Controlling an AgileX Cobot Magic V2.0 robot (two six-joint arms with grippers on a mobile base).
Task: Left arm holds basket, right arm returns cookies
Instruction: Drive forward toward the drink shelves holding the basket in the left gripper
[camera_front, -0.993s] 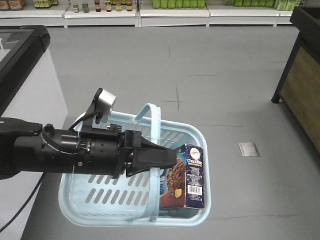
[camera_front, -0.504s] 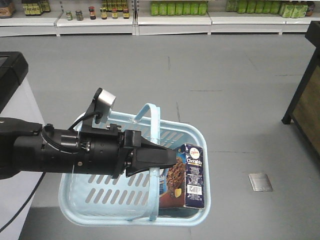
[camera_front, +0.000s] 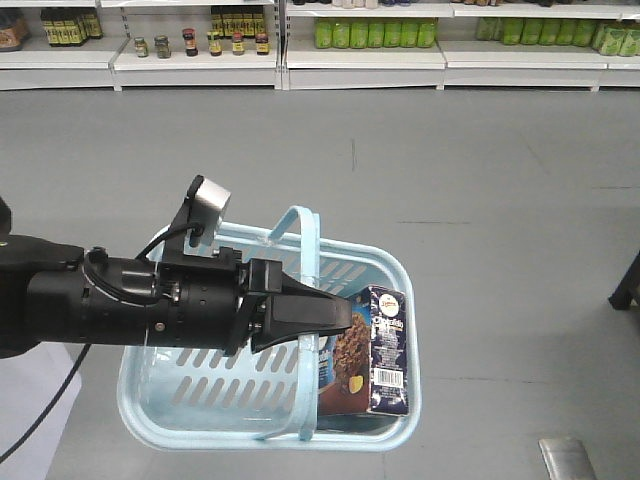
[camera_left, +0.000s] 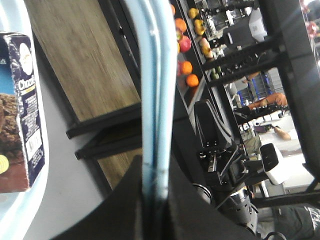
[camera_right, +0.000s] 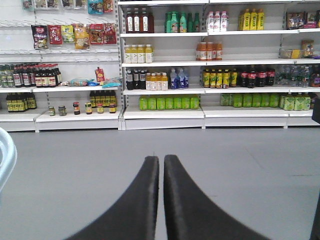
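Note:
My left arm (camera_front: 120, 305), black with a silver-capped knob (camera_front: 210, 195), reaches in from the left. Its gripper (camera_front: 335, 315) is shut on both hoop handles (camera_front: 310, 250) of the light blue basket (camera_front: 160, 400) and holds it above the grey floor. In the left wrist view the handles (camera_left: 155, 90) run between the closed jaws of this gripper (camera_left: 154, 167). The navy cookies box (camera_front: 380, 350) stands upright in the basket's right end and also shows in the left wrist view (camera_left: 20, 110). My right gripper (camera_right: 161, 160) is shut and empty, level over the floor, facing the shelves.
Shelves of bottles and jars (camera_front: 350, 50) line the far side; they also show in the right wrist view (camera_right: 165, 75). A metal floor plate (camera_front: 570, 460) lies at the lower right. A dark stand leg (camera_front: 625, 285) sits at the right edge. A wooden-sided fruit stand (camera_left: 75, 60) is beside the basket.
The whole view has shifted: the shelves have come lower into view, and the floor plate has slid down and right. The left counter and right stand have slid out. Arm, basket and box keep their pose.

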